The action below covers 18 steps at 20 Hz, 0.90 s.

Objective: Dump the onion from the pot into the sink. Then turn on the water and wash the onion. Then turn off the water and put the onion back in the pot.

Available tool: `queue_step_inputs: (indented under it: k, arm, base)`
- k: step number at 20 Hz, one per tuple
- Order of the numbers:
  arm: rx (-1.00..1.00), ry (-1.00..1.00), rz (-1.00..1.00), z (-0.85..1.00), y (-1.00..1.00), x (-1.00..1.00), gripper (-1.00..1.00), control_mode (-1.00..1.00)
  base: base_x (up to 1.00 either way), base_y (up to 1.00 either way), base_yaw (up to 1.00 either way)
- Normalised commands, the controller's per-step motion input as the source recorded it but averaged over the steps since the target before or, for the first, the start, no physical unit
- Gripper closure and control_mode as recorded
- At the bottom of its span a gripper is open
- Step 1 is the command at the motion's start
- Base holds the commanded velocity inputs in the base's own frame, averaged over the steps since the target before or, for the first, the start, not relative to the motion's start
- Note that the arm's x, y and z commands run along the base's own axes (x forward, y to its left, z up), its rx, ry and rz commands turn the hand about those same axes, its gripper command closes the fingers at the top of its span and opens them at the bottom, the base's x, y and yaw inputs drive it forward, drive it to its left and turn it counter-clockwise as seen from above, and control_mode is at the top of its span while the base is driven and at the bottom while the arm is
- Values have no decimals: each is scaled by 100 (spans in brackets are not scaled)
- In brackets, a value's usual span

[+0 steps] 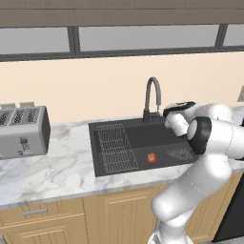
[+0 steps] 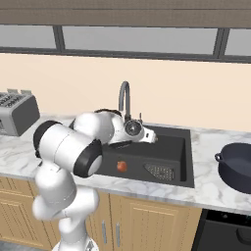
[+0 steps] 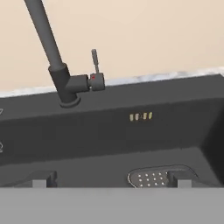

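Onion (image 1: 151, 157) lies in the sink (image 1: 138, 136); no water runs. Open, empty claw (image 3: 111, 180) faces the tap handle (image 3: 95, 61), probably to push next.

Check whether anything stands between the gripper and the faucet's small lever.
Nothing visible does. In the hand view the open gripper faces the thin dark upright lever on the side of the curved dark gooseneck faucet, with just the dark grey sink's back wall below that line.

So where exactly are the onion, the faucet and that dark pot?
onion (image 1: 151, 157), left base view, its round middle.
faucet (image 3: 47, 41), hand view, its slanted neck.
pot (image 2: 238, 164), right base view, its dark side wall.
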Motion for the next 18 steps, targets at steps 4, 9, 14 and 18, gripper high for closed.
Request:
queue_step_inputs:
  k: [4, 9, 14, 18]
  arm:
    - [-2, -19, 20, 0, -60, 0, -100, -100]
    - [-1, -34, 24, 13, -30, -4, -100, -100]
    - [-8, -34, 3, 34, 0, -19, -100, -100]
    - [-4, -30, 2, 44, 0, -4, -100, -100]
  base:
    - [0, 0, 0]
    - [0, 0, 0]
    - [0, 0, 0]
    - [0, 0, 0]
